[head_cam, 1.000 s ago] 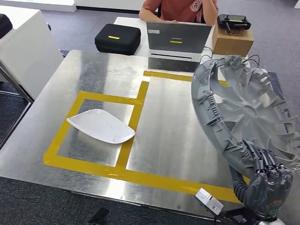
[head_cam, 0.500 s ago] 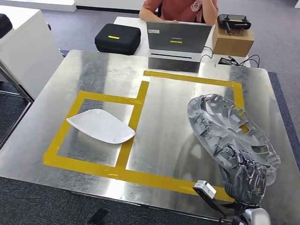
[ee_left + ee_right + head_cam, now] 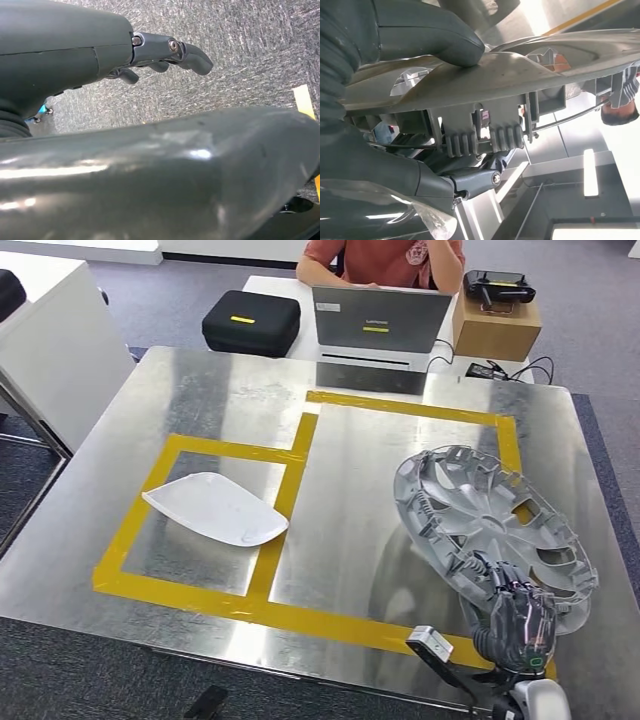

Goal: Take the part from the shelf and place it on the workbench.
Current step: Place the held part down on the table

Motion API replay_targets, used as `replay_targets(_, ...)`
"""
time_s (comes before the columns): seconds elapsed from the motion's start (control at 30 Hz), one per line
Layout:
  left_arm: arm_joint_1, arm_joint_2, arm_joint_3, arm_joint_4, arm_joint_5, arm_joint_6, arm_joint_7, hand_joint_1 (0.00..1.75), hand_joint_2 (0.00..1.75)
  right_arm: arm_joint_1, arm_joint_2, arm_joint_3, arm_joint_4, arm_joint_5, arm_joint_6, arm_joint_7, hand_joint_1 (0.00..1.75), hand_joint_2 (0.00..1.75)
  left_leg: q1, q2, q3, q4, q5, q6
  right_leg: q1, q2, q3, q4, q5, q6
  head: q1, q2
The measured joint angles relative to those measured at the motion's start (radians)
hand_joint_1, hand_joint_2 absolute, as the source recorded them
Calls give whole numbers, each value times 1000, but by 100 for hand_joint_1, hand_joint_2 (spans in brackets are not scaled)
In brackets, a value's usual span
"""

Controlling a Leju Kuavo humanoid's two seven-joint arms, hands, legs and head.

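Workbench: steel-topped workbench (image 3: 226, 390) marked with yellow tape (image 3: 290, 617) into two bays; a white panel (image 3: 215, 508) lies in the left bay, and a person sits at a laptop (image 3: 381, 320) on the desk beyond.
Part: grey wheel cover (image 3: 483, 515), inner side up, over the right bay; it looks tilted, with its near edge raised in the robot's grasp. Whether the far rim touches the steel, I cannot tell.
Right hand: right hand (image 3: 521, 625) clamps the near rim of the wheel cover. In the right wrist view the thumb (image 3: 433, 30) presses one face and the fingers (image 3: 471, 182) curl under the other, closed tight on the rim.
Left hand: left hand (image 3: 113, 55) hangs over grey carpet, fingers loosely curled and together, holding nothing.
Step in hand: setting the part down inside the right bay.
Doing it well: lower the held edge gently until the cover sits flat within the tape, then loosen thumb and fingers together and draw the hand back low, so the rim neither drops nor slides.
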Motion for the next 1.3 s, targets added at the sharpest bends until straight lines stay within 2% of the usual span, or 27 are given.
replay_targets(0.27,0,1,5,0,-1,-1,2,0,0,-6,-3,11,12,0,1,-2,175,175,0,0,0,0,0,0,0,0,0,0,0,0,0,0)
replay_targets(0.43,-1,1,9,0,-14,-4,9,0,0,-28,-27,55,24,-28,2,-44,175,175,0,0,0,0,0,0,0,0,0,0,0,0,0,0)
replay_targets(0.5,-3,3,11,0,-19,-5,11,0,0,-38,-41,88,19,-50,0,-106,175,175,0,0,0,0,0,0,0,0,0,0,0,0,0,0)
replay_targets(0.6,-5,9,12,2,-25,-5,16,0,0,-62,-70,149,-26,-82,-3,-241,175,175,0,1,0,0,0,-1,0,2,-1,1,1,0,0,0)
replay_targets(0.63,-7,11,12,3,-27,-5,17,0,0,-74,-83,176,-43,-85,-3,-258,175,175,0,1,0,0,0,-1,0,1,-1,1,1,-1,0,0)
replay_targets(0.77,-11,16,12,5,-29,-5,18,0,0,-106,-109,251,-87,-88,-3,-253,175,175,1,-3,-1,0,1,-1,1,-4,-1,1,0,-1,0,0)
replay_targets(1.13,-10,23,13,8,-29,-6,17,0,0,-123,-159,301,-112,-131,-3,-250,175,175,0,-2,-1,0,1,-2,0,-2,-1,2,0,-1,0,0)
replay_targets(1.3,-10,29,18,10,-19,-38,-2,0,0,-141,-184,336,-125,-152,-3,-258,175,175,1,-2,-1,0,1,-2,1,-2,-1,2,0,-1,0,0)
